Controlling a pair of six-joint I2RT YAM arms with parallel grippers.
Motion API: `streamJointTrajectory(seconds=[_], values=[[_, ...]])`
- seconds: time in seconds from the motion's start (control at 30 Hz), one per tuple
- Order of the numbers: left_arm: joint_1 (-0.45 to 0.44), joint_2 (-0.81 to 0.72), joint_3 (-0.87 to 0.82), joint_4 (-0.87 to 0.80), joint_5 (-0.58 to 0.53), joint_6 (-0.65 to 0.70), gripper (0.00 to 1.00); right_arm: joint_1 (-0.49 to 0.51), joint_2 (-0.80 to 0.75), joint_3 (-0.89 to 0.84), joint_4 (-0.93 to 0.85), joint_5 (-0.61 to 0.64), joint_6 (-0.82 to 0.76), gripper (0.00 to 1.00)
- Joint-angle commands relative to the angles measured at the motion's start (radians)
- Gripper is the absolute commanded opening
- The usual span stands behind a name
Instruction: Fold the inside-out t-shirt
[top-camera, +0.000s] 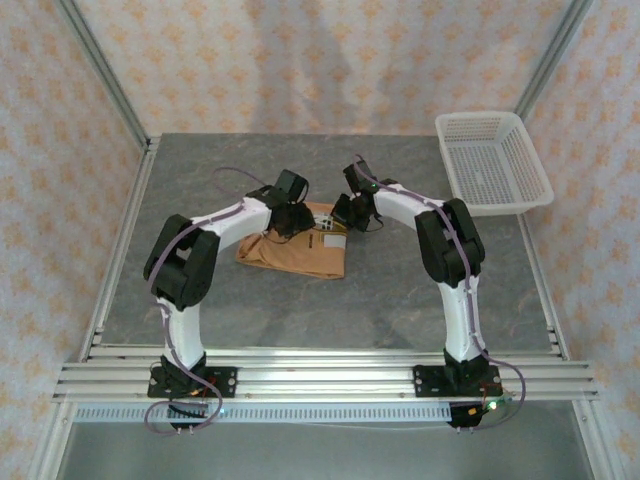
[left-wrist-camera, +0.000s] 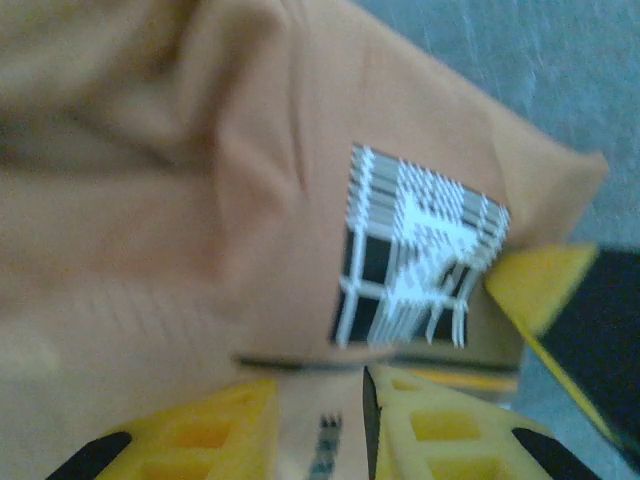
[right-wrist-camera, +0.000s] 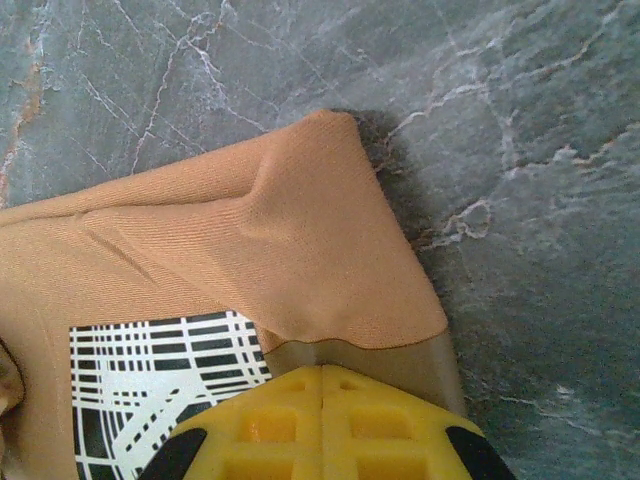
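Left end effector (left-wrist-camera: 322, 390) is part open above the inside-out t-shirt (top-camera: 290, 256); right end effector pinches it at its edge.

The top external camera looks down from above and behind the arm bases (top-camera: 190, 380), far enough from the inside-out t-shirt (top-camera: 290, 255) to take in the whole table (top-camera: 400, 300) around it. Both wrist cameras hang close over the t-shirt, one at its left, one at its right, and share its black-and-white print patch (left-wrist-camera: 420, 260).

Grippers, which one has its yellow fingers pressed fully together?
The right gripper: its fingers meet, pinching the t-shirt; the left gripper shows a gap between its fingers.
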Motion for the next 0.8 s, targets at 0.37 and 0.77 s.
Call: streamJointTrajectory(seconds=[0.37, 0.77], values=[[0.330, 0.022, 0.289, -0.264, -0.246, 0.173, 0.30, 0.013, 0.023, 0.035, -0.062, -0.004, -0.043, 0.00], [0.102, -0.295, -0.213, 0.035, -0.012, -0.066, 0.32, 0.019, 0.078, 0.230, -0.172, 0.001, -0.112, 0.14]])
